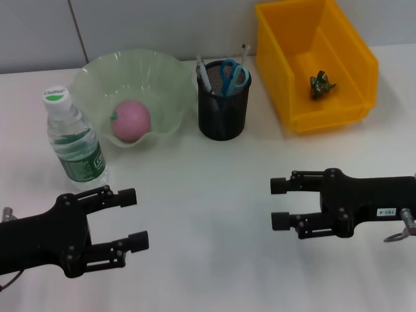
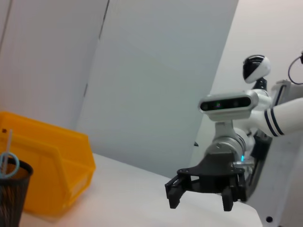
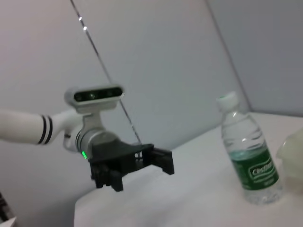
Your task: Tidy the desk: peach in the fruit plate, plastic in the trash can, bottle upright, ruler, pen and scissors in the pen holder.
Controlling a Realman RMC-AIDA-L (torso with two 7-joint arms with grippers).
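On the white desk (image 1: 208,175) the pink peach (image 1: 132,120) lies in the pale green fruit plate (image 1: 97,73). The bottle (image 1: 73,143) stands upright to its left. The scissors (image 1: 233,75) stick out of the black mesh pen holder (image 1: 223,114) beside a white pen (image 1: 203,75) and a slim pale stick (image 1: 242,55); I cannot make out the ruler for certain. The dark green plastic (image 1: 322,84) rests inside the yellow trash can (image 1: 305,117). My left gripper (image 1: 135,218) hovers open at the near left, my right gripper (image 1: 278,203) open at the near right, both holding nothing.
The left wrist view shows the right gripper (image 2: 201,196), the trash can (image 2: 52,175) and the pen holder (image 2: 12,196). The right wrist view shows the left gripper (image 3: 137,172) and the bottle (image 3: 248,156). A grey wall backs the desk.
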